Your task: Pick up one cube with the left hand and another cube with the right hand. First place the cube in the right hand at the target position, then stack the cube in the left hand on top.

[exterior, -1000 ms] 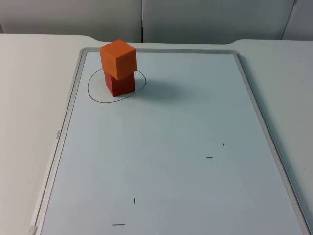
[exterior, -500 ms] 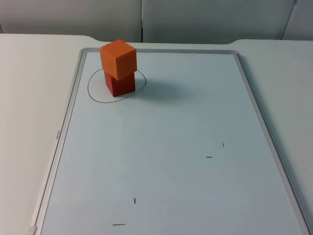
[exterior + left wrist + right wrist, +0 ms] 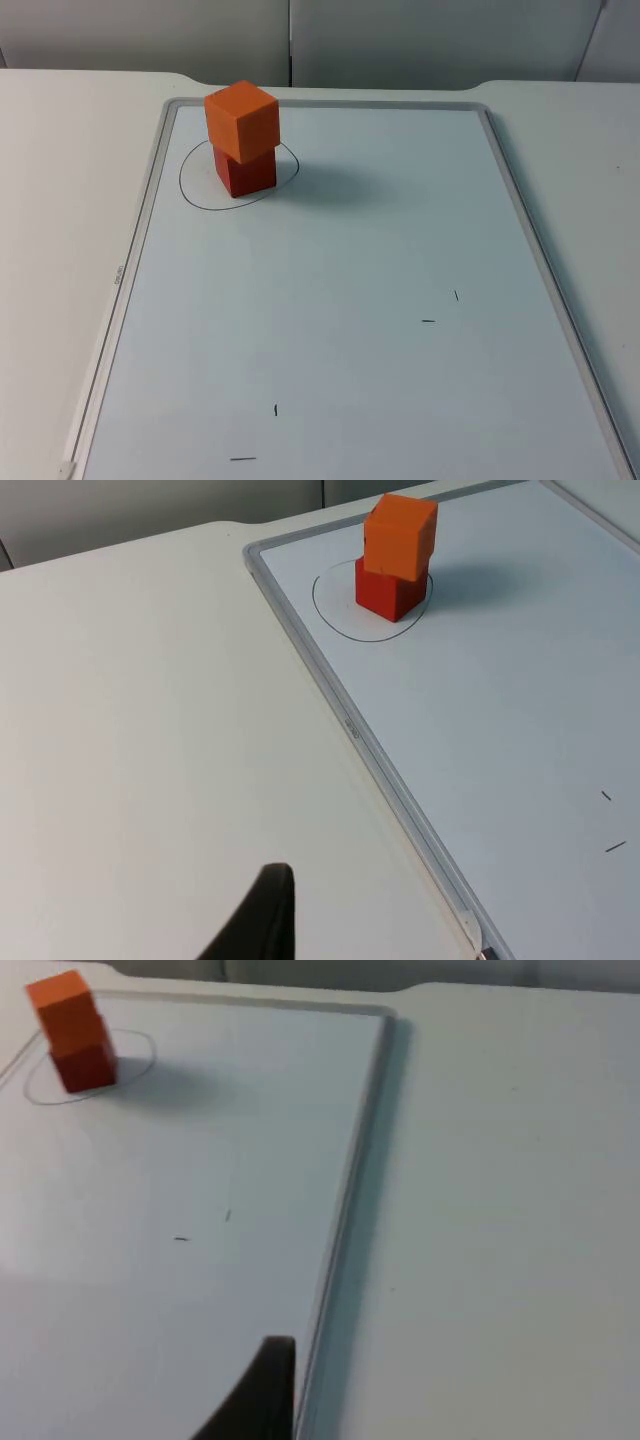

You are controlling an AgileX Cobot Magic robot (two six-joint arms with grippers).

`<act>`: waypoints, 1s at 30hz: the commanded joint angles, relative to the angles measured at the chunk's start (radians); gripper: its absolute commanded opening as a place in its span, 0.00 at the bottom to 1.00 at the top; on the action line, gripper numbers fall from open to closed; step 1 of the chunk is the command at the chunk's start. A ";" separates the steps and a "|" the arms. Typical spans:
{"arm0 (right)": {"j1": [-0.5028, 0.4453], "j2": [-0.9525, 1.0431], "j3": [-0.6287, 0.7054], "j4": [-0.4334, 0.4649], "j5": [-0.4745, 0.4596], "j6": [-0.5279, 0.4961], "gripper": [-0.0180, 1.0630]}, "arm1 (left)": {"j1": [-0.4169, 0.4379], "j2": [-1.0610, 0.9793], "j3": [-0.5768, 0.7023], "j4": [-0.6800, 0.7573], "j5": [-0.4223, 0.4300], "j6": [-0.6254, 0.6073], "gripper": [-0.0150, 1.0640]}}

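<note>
Item 1, far left: white table [image 3: 60,200], bare laminate, carrying the board. The left gripper [image 3: 262,920] hangs above this stretch of table, outside the board's frame, well apart from the cubes; one black fingertip is visible, and whether the jaws stand open or closed cannot be told.

Item 2: white rectangular whiteboard with grey metal frame [image 3: 150,200], lying flat on the table. A few short black pen ticks [image 3: 428,321] are scattered over its near half.

Item 3, far left part of the board: hand-drawn black oval outline [image 3: 186,182], the target position.

Item 4, inside the oval: dark red square cube [image 3: 246,172], flat on the board, wholly within the line.

Item 5, on top of item 4: bright orange square cube [image 3: 241,120], upright, twisted slightly against the red one and overhanging a little toward the left frame. Neither gripper touches it.

Item 6, right: the right gripper [image 3: 262,1390] hovers over the board's right frame edge, well apart from the stack; the state of its jaws cannot be told either.

Judgement: the stack appears complete, with both arms waiting clear. What remains is best done by keeping both arms away from the oval and making any retreat slow, since the offset orange cube would likely topple if the board were nudged.
</note>
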 commanded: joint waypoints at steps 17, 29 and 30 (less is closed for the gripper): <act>-0.122 -0.003 0.007 0.003 -0.012 0.003 0.99 | -0.004 -0.005 0.007 0.000 -0.010 -0.005 0.99; -0.122 -0.003 0.007 0.003 -0.012 0.003 0.99 | 0.005 -0.005 0.007 0.000 -0.010 -0.005 0.99; -0.122 -0.003 0.007 0.003 -0.012 0.003 0.99 | 0.019 -0.005 0.007 0.000 -0.010 -0.005 0.99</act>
